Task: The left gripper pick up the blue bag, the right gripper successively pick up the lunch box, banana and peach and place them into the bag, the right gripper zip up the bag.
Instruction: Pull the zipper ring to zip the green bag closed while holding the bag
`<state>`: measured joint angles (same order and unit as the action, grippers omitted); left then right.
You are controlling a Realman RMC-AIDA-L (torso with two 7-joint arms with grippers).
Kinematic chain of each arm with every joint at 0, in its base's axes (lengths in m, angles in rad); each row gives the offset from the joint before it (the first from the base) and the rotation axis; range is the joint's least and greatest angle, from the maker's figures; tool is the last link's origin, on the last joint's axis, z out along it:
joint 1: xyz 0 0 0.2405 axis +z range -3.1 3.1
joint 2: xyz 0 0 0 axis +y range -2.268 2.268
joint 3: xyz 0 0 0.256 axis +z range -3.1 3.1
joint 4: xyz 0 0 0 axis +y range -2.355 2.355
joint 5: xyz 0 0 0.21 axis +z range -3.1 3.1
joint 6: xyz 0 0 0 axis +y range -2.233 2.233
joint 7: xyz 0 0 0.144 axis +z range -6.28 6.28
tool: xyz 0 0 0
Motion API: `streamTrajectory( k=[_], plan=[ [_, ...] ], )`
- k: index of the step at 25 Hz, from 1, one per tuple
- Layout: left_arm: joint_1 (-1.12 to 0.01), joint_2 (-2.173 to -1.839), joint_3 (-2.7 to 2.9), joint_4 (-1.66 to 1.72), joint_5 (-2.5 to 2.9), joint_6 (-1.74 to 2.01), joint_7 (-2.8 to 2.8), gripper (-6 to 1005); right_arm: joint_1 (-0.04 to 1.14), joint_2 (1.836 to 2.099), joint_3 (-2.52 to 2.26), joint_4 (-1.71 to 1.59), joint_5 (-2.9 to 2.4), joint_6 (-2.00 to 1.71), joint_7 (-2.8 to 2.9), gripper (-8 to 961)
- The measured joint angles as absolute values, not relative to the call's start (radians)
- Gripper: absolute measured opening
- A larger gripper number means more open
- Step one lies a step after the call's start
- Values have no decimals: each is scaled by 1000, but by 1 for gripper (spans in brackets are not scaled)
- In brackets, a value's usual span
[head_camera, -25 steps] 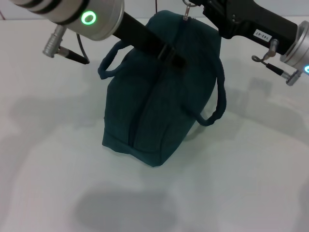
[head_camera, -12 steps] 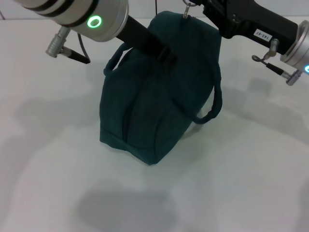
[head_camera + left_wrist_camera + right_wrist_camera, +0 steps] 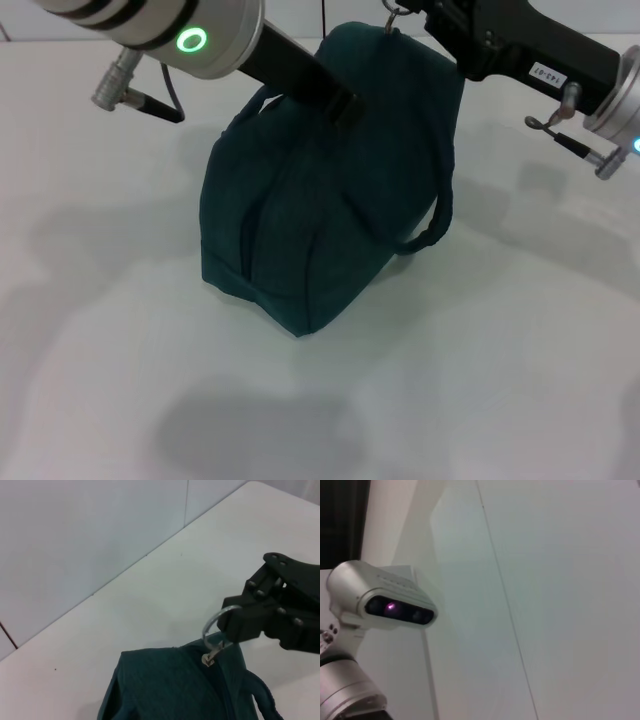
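The blue bag [image 3: 320, 220] stands tilted on the white table [image 3: 480, 380], with its zip line running down the near side. My left gripper [image 3: 340, 105] is closing on the bag's top by one handle. My right gripper [image 3: 405, 18] is at the bag's far top end, shut on the metal zipper ring [image 3: 392, 14]. The left wrist view shows the ring [image 3: 215, 625] caught in the right gripper [image 3: 235, 625] above the bag [image 3: 165, 690]. The lunch box, banana and peach are out of view.
A loose handle [image 3: 440, 210] hangs on the bag's right side. A pale wall [image 3: 90, 540] runs behind the table's far edge. The right wrist view shows wall, a silver arm housing [image 3: 380, 602] and a camera unit.
My left gripper has closed most of the way. The bag has leaned, and its near bottom corner has slid left. The right gripper has stayed on the ring.
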<state>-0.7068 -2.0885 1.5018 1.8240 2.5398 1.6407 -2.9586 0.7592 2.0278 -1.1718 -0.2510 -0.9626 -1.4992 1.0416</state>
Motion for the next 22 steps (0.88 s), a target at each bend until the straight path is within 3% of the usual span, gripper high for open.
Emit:
streamTrajectory(
  k=[22],
  plan=[
    [-632,-2090,1501,1931,2532,1600,-2916,76,647,2023,-1178,-245,-879,-1180,1106,10]
  ],
)
